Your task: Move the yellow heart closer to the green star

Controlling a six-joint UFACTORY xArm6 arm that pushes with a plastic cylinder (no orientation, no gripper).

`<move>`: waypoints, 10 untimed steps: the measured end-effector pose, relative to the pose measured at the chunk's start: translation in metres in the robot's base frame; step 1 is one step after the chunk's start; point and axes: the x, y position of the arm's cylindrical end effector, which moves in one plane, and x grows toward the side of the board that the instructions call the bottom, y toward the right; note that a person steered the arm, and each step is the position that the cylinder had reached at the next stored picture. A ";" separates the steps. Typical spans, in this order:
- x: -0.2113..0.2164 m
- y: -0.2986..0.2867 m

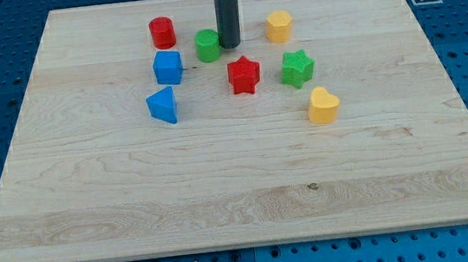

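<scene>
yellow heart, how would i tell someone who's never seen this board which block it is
Start at the wooden board and find the cluster of blocks near the view's top. The yellow heart is the block lowest on the view's right, just below the green star. The other yellow block, near the top, is flat-sided.

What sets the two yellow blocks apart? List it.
The yellow heart-shaped block is pointed at one end and lies nearer the view's bottom, just below the green star block. The yellow hexagonal block is flat-sided and lies nearer the top, right of my tip. Both look similar in size.
</scene>
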 end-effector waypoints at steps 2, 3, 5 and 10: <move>-0.021 0.003; -0.073 0.003; -0.083 0.100; 0.045 0.166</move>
